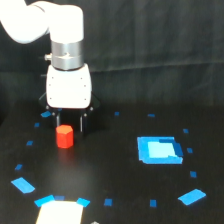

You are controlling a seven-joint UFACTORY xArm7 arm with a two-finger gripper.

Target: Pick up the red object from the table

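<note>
The red object [64, 136] is a small stubby red-orange block standing on the black table [110, 165], left of centre in the exterior view. My gripper [70, 123] hangs from the white arm directly above and just behind it. Its two dark fingers [83, 123] are spread apart, so the gripper is open and holds nothing. The block's top sits at about the height of the fingertips, nearer the left finger. I cannot tell whether a finger touches it.
A bright blue rectangle [159, 150] lies on the table to the exterior view's right. Small blue tape marks [191, 196] dot the surface around it. A white object [59, 212] with blue corners sits at the bottom edge. A black curtain forms the backdrop.
</note>
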